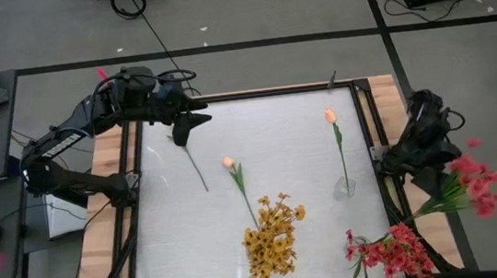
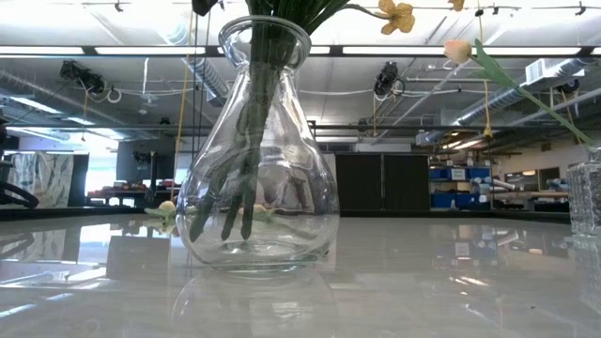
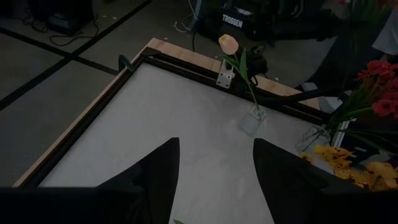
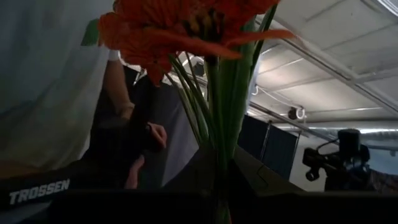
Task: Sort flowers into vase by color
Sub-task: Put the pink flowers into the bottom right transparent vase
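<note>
Nearest the front edge of the tabletop (image 1: 196,256), the big glass vase (image 2: 256,160) is already holding the yellow flowers (image 1: 273,238), and beside it the red flowers (image 1: 392,252) are standing in another vase at the front right corner. At the right edge, the right end effector (image 1: 438,179) is clamping shut on the stems of a red-pink bunch (image 1: 473,182), holding it out past the frame, so the step in hand looks like carrying this bunch to the red group; the next move is calling for a swing inward and a lowering of the stems into that vase's mouth. Farther back, one peach tulip (image 1: 330,115) is standing in a small glass vase (image 1: 345,186), another peach bud (image 1: 229,162) is lying mid-table, and a bare stem (image 1: 194,168) is lying under the left end effector (image 1: 193,123), which is hovering half open and empty
</note>
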